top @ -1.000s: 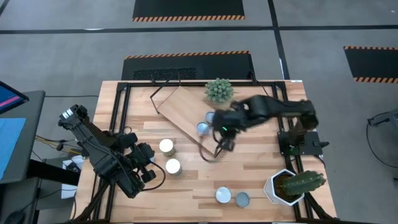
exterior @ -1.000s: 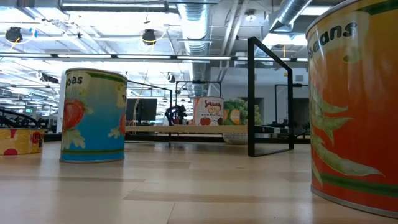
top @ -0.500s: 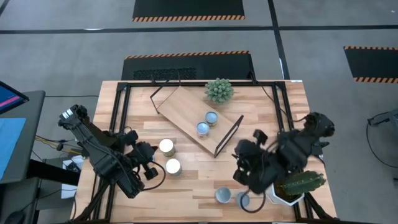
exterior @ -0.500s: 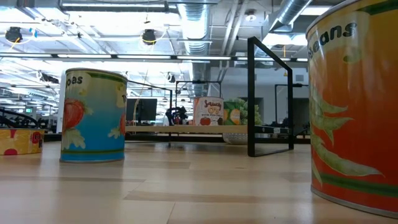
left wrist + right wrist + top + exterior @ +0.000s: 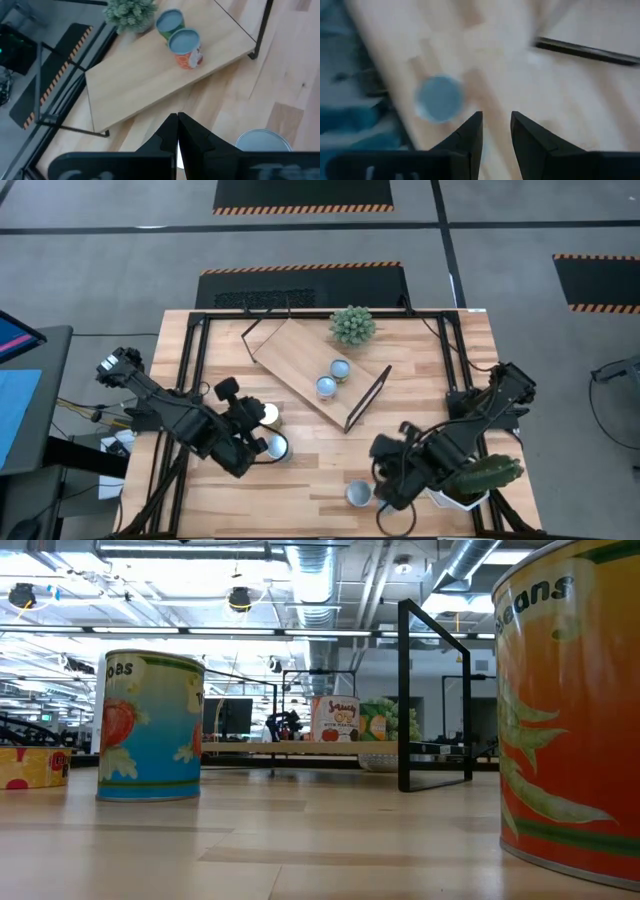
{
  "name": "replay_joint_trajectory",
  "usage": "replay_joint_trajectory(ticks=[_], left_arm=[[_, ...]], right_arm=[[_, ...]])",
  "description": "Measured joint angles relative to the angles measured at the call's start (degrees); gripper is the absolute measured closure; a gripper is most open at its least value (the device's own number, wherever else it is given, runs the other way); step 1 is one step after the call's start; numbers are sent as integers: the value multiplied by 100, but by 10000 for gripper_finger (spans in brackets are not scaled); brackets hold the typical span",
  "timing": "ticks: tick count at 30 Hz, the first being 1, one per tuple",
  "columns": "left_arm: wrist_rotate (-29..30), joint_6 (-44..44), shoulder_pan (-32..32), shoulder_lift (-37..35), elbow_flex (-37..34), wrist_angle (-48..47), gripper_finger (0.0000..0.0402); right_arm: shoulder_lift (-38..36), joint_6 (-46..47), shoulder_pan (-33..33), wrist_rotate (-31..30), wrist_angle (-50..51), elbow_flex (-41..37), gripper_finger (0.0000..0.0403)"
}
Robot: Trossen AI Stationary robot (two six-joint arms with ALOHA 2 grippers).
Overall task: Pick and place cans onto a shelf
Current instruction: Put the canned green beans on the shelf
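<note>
Two cans (image 5: pixel 332 379) stand on the shelf (image 5: pixel 300 360).
Off the shelf's near side, left gripper (image 5: pixel 177 131) clenched empty; right gripper (image 5: pixel 496 131) released.

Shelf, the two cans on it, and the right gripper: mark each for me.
shelf (image 5: pixel 292 352): high view, bare board.
two cans (image 5: pixel 327 386): high view, top of the nearer one.
right gripper (image 5: pixel 496 131): right wrist view, gap between open fingers.
</note>
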State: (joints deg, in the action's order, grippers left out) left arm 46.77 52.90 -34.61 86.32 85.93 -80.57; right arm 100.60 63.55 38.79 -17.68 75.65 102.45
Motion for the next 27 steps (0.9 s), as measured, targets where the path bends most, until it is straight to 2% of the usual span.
replay_joint_trajectory(ticks=[4, 6, 14, 19, 27], left_arm=[[-130, -419, 142, 0, 0, 197, 402], [-155, -491, 161, 0, 0, 203, 401], [-199, -540, 162, 0, 0, 194, 402], [-199, -553, 162, 0, 0, 183, 402], [-201, -684, 162, 0, 0, 182, 401]], right_arm=[[-5, -887, -185, 662, -1244, -311, 278], [6, -989, -227, 707, -1509, -449, 278], [2, -426, -222, 803, -1953, -1239, 278], [-7, -401, -179, 903, -2620, -1510, 278], [5, -144, -186, 911, -3072, -2076, 278]])
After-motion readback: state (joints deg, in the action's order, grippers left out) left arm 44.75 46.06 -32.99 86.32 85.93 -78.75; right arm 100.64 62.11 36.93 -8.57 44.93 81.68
